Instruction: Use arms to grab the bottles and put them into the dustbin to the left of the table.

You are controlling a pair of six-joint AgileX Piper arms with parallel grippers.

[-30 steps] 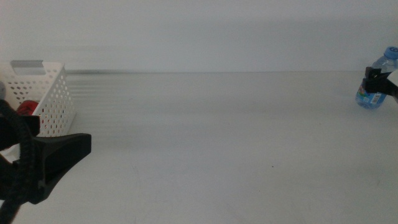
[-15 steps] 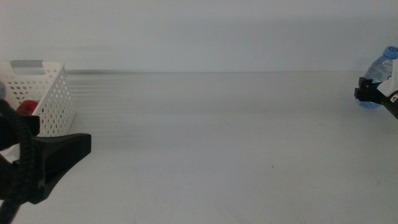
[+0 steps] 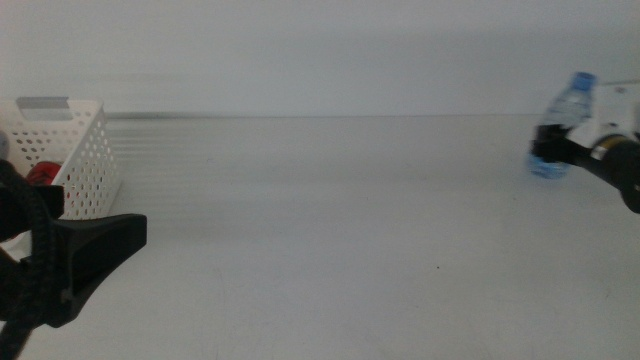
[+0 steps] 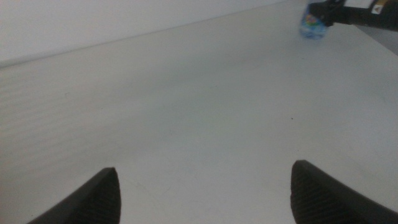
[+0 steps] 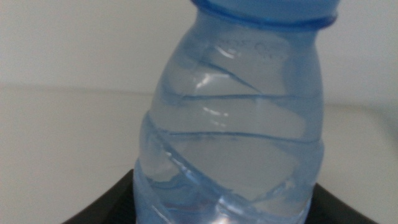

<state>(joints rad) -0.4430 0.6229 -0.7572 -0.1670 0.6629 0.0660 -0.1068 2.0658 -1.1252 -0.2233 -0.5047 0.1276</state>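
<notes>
Right tool (image 3: 548, 152) gripping the water bottle (image 3: 560, 125) near the counter's (image 3: 330, 230) right edge, bottle tilted, left tool (image 4: 202, 190) open near the left edge beside the dustbin (image 3: 78, 150) holding a red can (image 3: 42, 174)

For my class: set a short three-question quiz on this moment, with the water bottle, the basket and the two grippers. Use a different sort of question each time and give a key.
1. True or false: the right gripper is shut on the water bottle.
2. Where is the dustbin? A. far left of the table B. beside the bottle C. centre of the table
3. Fill in: the left gripper has its jaws ____ over the bare table.

Key: 1 true; 2 A; 3 open.
</notes>
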